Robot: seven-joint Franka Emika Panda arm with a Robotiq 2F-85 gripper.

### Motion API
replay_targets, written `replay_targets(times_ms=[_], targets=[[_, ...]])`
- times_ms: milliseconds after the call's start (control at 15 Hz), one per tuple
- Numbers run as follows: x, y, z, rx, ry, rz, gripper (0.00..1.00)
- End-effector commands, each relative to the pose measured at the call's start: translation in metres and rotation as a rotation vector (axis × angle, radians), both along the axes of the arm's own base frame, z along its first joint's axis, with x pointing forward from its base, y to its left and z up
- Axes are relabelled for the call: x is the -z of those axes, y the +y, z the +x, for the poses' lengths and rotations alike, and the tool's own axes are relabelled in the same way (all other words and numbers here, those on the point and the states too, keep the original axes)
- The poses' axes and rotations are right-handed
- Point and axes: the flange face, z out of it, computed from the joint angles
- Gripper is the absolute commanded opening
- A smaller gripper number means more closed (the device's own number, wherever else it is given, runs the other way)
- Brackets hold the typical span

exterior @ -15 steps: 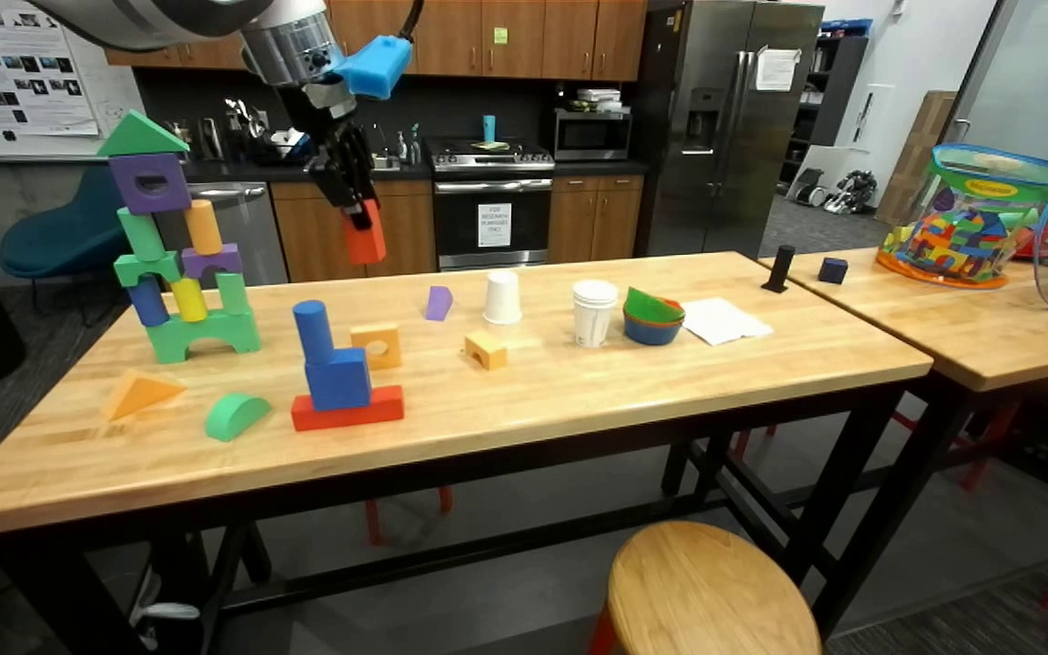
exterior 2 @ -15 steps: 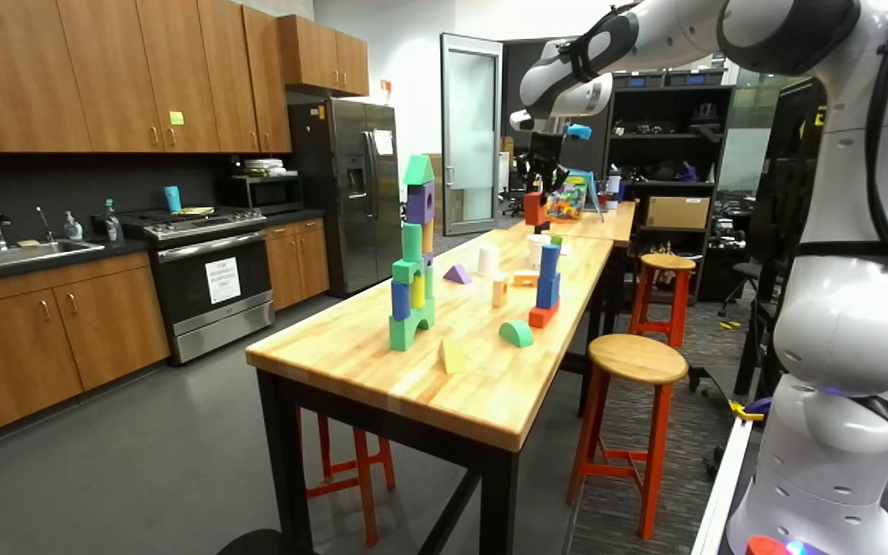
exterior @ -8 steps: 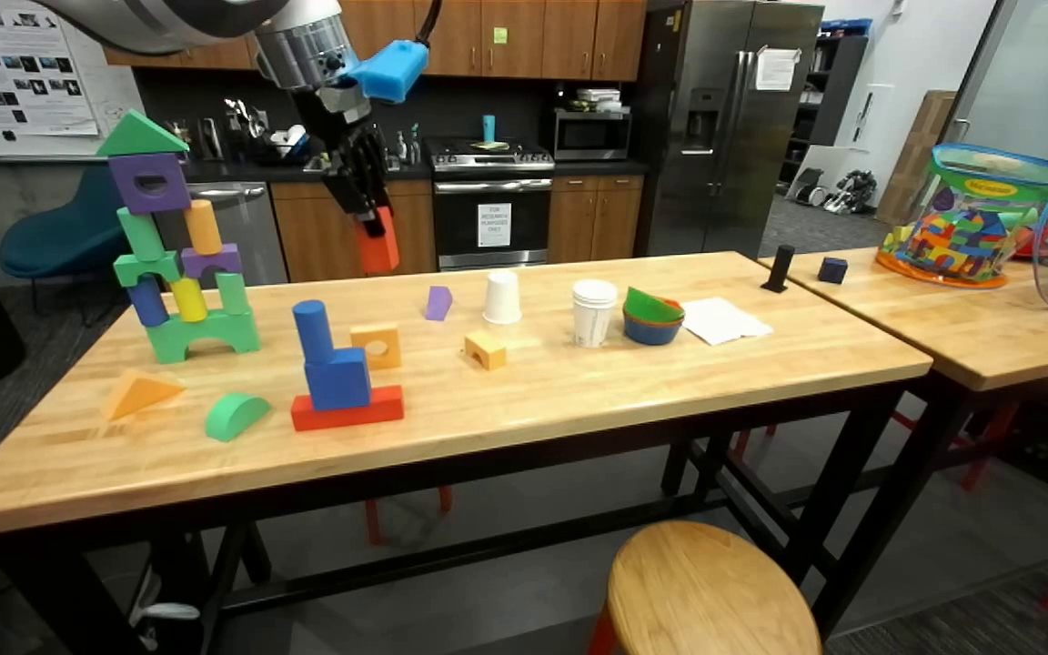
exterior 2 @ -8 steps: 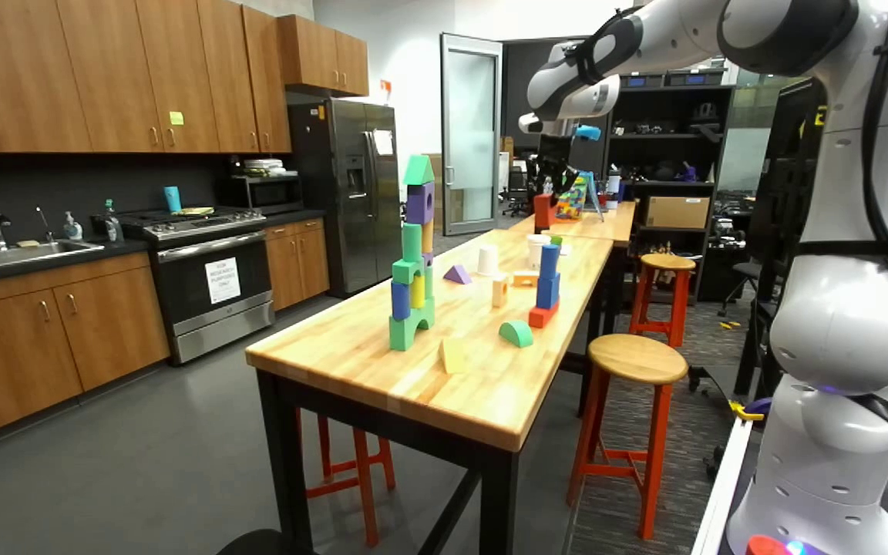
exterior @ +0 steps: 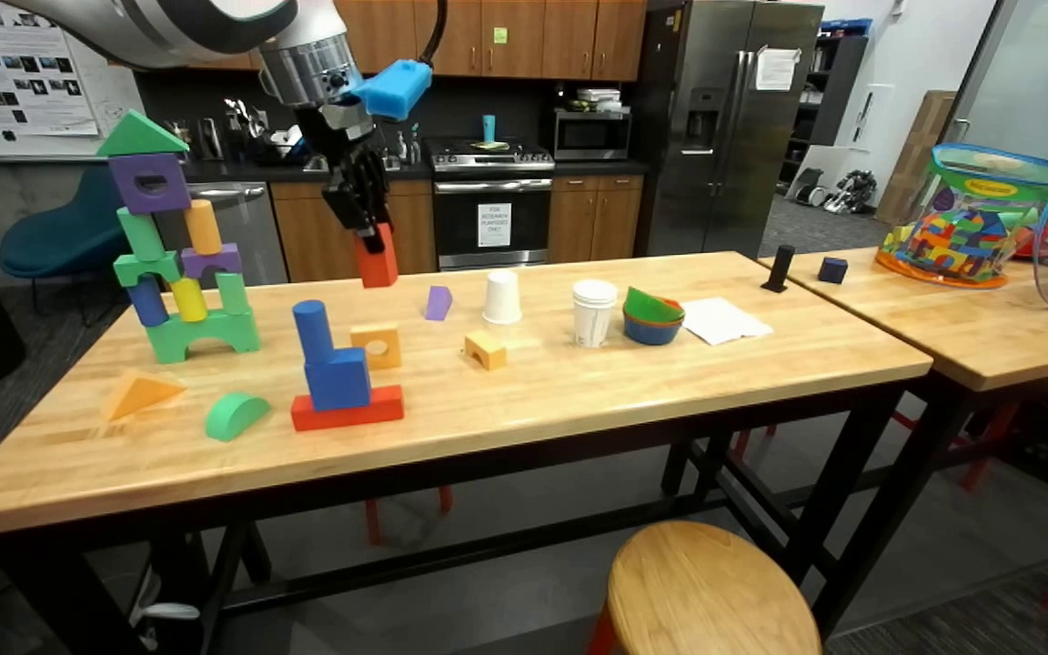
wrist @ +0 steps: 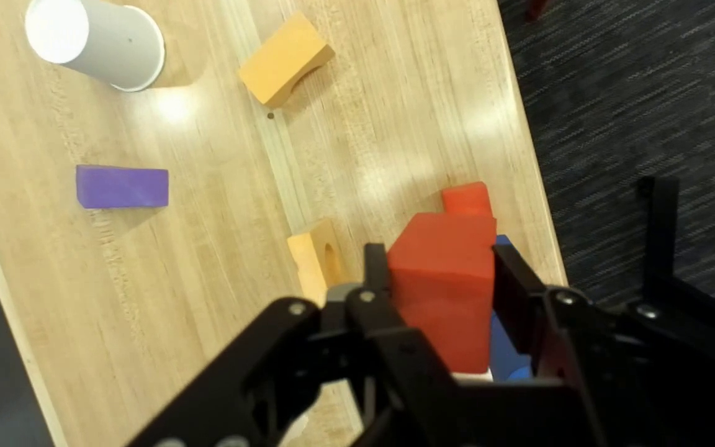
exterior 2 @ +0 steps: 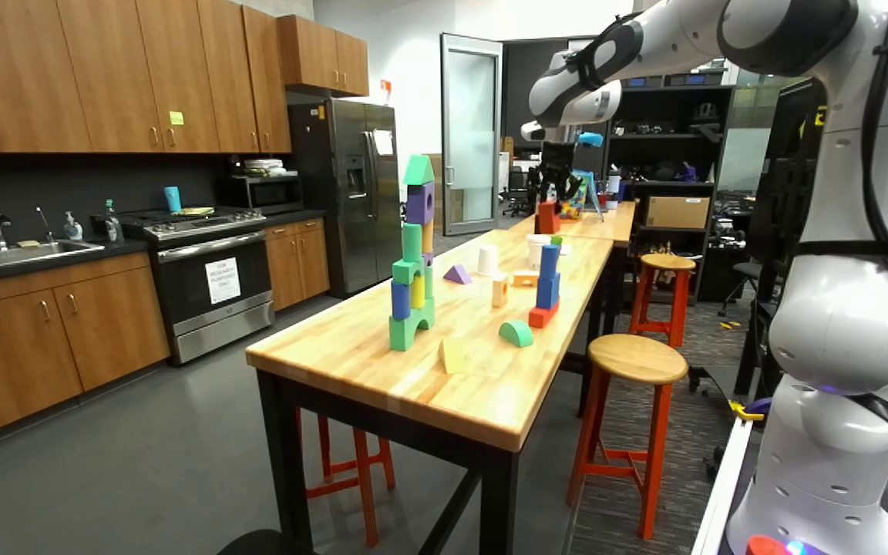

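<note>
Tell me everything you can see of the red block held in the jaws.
The red block is plain and box-like, with flat faces and a smooth, matte look; whether foam or painted wood, I cannot tell. The jaws grip it on opposite sides and hide part of its upper end. It hangs above the table, its longer side roughly upright, its lower end free. Nothing but the jaws appears to touch it.

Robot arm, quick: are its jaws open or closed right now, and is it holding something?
Gripper: jaws closed, holding a red building block between them.
</note>
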Motion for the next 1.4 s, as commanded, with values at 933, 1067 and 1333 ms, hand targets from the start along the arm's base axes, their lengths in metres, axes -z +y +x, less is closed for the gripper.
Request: replay_targets(times_ms=[933,1067,1333], targets=[[0.023,-0.009,-0.018,0.004,0.056,0.026,0.19],[0.024,-0.009,-0.017,0.005,0.056,0.026,0.19],[0.024,-0.008,-0.014,0.005,0.057,0.027,0.19]])
